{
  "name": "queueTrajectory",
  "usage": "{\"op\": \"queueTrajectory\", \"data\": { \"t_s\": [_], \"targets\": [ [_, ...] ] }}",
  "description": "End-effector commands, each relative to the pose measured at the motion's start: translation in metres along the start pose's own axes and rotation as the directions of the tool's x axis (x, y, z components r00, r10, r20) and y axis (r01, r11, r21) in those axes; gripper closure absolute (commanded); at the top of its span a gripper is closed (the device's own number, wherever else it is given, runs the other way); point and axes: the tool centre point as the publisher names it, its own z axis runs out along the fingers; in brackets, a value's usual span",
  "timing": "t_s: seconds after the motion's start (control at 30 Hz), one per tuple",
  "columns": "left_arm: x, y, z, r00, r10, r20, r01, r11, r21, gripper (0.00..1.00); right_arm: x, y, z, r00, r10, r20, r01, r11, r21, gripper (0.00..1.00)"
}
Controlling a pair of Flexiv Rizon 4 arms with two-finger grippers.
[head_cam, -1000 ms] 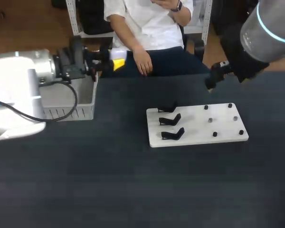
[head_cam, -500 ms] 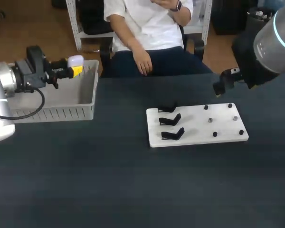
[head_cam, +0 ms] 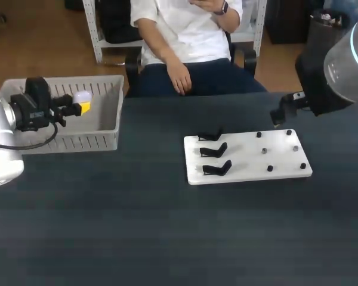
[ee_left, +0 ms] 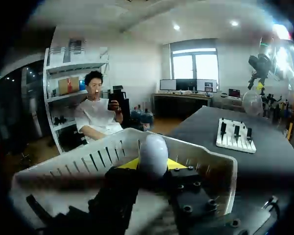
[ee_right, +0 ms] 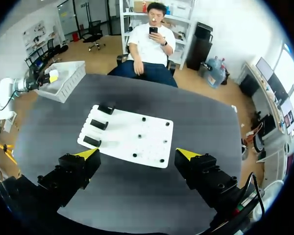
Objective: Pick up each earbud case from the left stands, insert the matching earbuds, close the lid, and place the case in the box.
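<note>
Evidently the placing step is in hand: at the upper left of the head view the left gripper (head_cam: 82, 103) hangs over the grey box (head_cam: 110, 138), its yellow fingers clamped on the white earbud case (head_cam: 81, 96). The case sits inside the box's outline but above its floor, I judge so that it can be dropped or set down cleanly. The left wrist view confirms what the head view only hints at. There the case shows as a smooth closed egg pinched between the two yellow tips, with the box's slotted wall just ahead of them. At centre right of the head view the white board (head_cam: 250, 170) carries three black stands (head_cam: 215, 150), all bare, and small pegs (head_cam: 269, 168) beside them. The right gripper (ee_right: 137, 154) hovers high above that board, well clear of it. Only its own wrist view shows its fingers spread wide with nothing between them.
</note>
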Motion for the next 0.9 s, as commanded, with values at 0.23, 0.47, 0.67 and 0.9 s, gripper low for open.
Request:
{"op": "queueTrajectory", "data": {
  "t_s": [0.23,0.47,0.67,0.9],
  "targets": [
    [0.025,0.005,-0.003,0.998,-0.057,-0.015,0.056,0.998,-0.019,0.21,0.001,0.004,0.000,0.999,-0.004,0.047,0.004,1.000,-0.001,0.00],
    [0.012,0.001,-0.011,1.000,-0.028,0.001,0.028,0.999,-0.018,0.00,-0.002,0.001,-0.004,0.996,-0.053,0.070,0.056,0.998,-0.032,0.00],
    [-0.012,-0.020,-0.013,0.999,0.021,0.033,-0.021,1.000,0.006,0.00,0.000,0.004,-0.009,0.967,-0.218,0.134,0.236,0.962,-0.139,0.00],
    [-0.028,-0.061,-0.013,0.999,0.030,0.024,-0.031,0.998,0.051,0.00,0.010,0.005,-0.015,0.928,-0.321,0.191,0.358,0.908,-0.216,0.00]
  ]
}}
